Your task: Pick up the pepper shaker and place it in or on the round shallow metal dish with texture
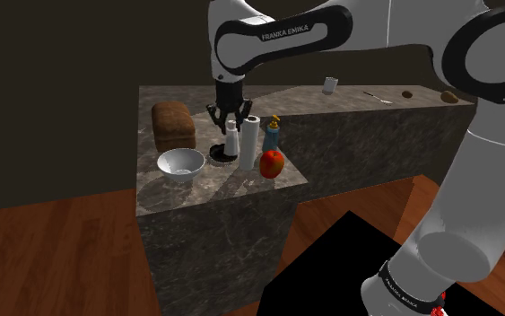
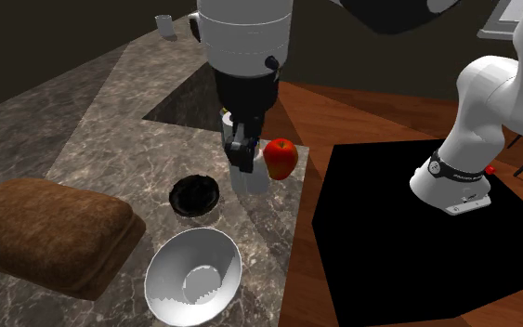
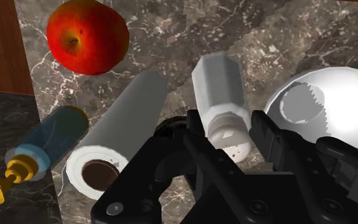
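Job so far: the shaker (image 3: 217,86) is upright above the surface (image 2: 83,130). I think it is already lifted.
Claw: the black claw (image 3: 230,130) is down around the top of the shaker. I cannot tell if it is pinching it or just near it.
Left to do: make sure of a good grip, move the shaker over to the dish (image 2: 183,206) and set it down there.
Shaker: white, tall and thin, with flat sides and a round cap with little holes.
Dish: dark, round and low, with a bumpy look inside. It sits just beside the shaker.
Bowl (image 2: 162,260): white, smooth and deep. This is not the dish.
Neighbors: a white paper roll (image 3: 123,121) stands just beside the shaker. A shiny red apple (image 2: 280,158) and a blue bottle (image 3: 47,137) are near.
Bread (image 2: 45,228): brown, soft-looking loaf, well apart.
Surface: gray stone with white veins.
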